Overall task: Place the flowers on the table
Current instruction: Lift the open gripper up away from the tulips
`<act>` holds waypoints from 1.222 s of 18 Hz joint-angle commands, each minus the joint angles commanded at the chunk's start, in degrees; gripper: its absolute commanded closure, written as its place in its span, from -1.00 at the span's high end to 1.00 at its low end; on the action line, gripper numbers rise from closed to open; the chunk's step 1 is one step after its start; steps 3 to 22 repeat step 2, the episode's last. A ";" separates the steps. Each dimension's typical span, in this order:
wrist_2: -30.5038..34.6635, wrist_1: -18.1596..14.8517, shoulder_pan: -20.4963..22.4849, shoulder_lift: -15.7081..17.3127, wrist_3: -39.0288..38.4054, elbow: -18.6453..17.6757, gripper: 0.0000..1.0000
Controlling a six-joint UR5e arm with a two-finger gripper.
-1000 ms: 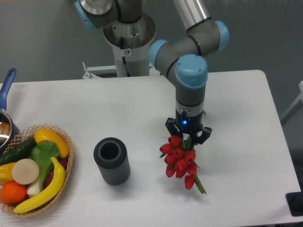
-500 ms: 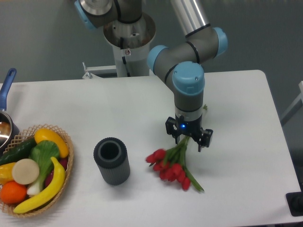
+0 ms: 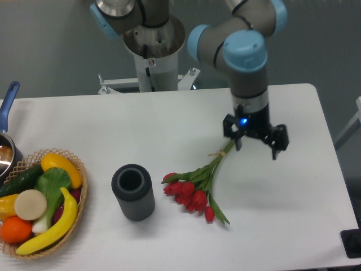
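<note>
The flowers (image 3: 194, 187) are seen lying flat on the table (image 3: 113, 124), stretched on a diagonal, with the stem ends pointing up and to the right toward the hand (image 3: 256, 143) and the red buds spread down and to the left. The hand is positioned above and to the right of the bunch, near the tips of the stems; its two fingers are spread wide with nothing gripped between them, and a small blue light is lit on its body. Whether the nearer finger touches the stem tip cannot be told, but the stems are not enclosed by the fingers. The bunch is made up of roughly ten red tulip buds clustered at its lower end, with green stems and long leaves gathered together, and a pale tie can be made out around the stems close to their upper end. One leaf is extended past the buds toward the lower right. The buds are found just beside a dark ribbed cylinder (image 3: 133, 192) standing upright with its open top visible, a small gap being left between the two. At the left edge of the table a wicker basket (image 3: 80, 199) is filled with toy fruit and vegetables, including a banana (image 3: 56, 223), and part of a pot with a blue handle (image 3: 8, 101) is seen behind it.
</note>
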 joint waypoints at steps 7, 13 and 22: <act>-1.06 -1.34 1.24 0.97 1.33 0.09 1.00; -1.06 -1.34 1.24 0.97 1.33 0.09 1.00; -1.06 -1.34 1.24 0.97 1.33 0.09 1.00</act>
